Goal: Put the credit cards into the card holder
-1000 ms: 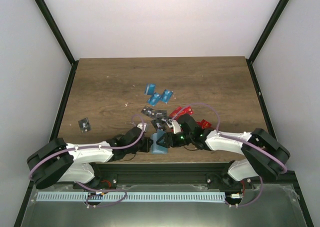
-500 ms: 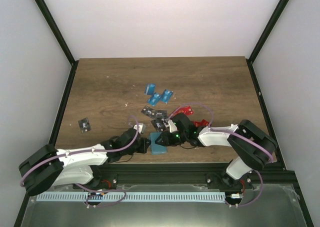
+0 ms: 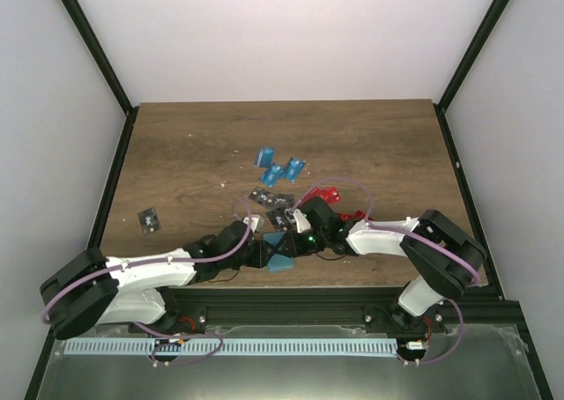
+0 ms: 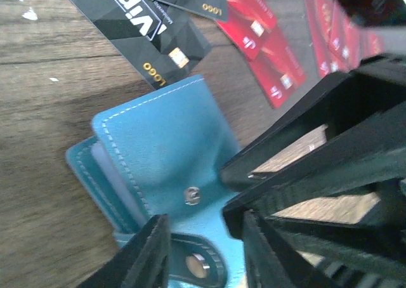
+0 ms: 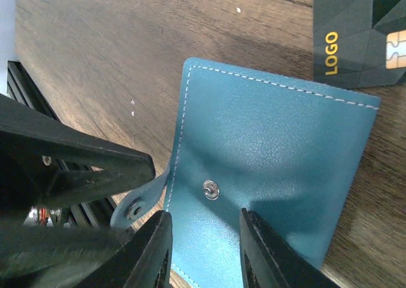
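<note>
Dark wood bench [image 3: 370,144], near edge: teal card holder [image 3: 282,261] flat, strap [image 5: 134,207] at 9 o'clock between left pincer [image 4: 204,221] fingers, clamp impossible to tell; right pincer [image 5: 206,217] parted, over its face from 2 o'clock.

from above, the flat teal leather card holder [image 3: 282,264] is mostly buried under the left gripper [image 3: 263,252] and right gripper [image 3: 298,241], way too small to read there. left wrist cam shows its own fingertips [image 4: 149,256] at the bottom, but can't tell if they pinch the holder's snap strap [image 4: 193,262]. thin black VIP cards [image 4: 149,31] get chopped by the top edge, thin red cards [image 4: 266,47] are blurry
</note>
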Motion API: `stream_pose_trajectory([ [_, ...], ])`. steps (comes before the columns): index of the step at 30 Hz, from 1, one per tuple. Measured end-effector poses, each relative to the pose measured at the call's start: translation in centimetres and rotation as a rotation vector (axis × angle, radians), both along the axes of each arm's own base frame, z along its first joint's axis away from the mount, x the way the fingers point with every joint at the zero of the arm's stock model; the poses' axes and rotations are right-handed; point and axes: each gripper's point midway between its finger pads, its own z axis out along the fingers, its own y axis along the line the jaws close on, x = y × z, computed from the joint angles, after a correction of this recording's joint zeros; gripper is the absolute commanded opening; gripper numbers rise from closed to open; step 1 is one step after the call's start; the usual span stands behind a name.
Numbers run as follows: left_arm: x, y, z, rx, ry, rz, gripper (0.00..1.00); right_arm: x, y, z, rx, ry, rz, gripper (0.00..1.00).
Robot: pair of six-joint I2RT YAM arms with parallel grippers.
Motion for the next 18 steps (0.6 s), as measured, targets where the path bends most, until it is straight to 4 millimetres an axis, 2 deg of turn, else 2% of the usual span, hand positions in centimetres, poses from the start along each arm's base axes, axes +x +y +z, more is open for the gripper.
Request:
stream_pose_trajectory([
  [1, 0.0, -0.3, 0.2, -0.009, 0.000, -0.010, 0.51, 0.0, 0.0, 0.0, -0.001, -0.004, 0.004, 0.31],
  [2, 0.0, -0.5, 0.6, -0.020, -0.003, -0.014, 0.54, 0.0, 0.0, 0.0, -0.001, -0.007, 0.009, 0.31],
  [5, 0.3, -0.9, 2.2, -0.052, -0.028, -0.020, 0.57, -0.1, 0.0, 0.0, 0.001, -0.015, 0.021, 0.31],
  [11, 3.1, 0.1, 5.5, -0.063, -0.109, 0.055, 0.41, -0.2, 0.2, 0.1, 0.013, -0.026, 0.044, 0.31],
  [15, 5.0, 1.1, 5.1, -0.008, -0.110, 0.082, 0.27, -0.4, 0.4, 0.3, 0.026, -0.026, 0.061, 0.31],
  [18, 5.9, 1.1, 4.0, 0.039, -0.085, 0.068, 0.23, -0.6, 0.5, 0.4, 0.034, -0.032, 0.077, 0.31],
])
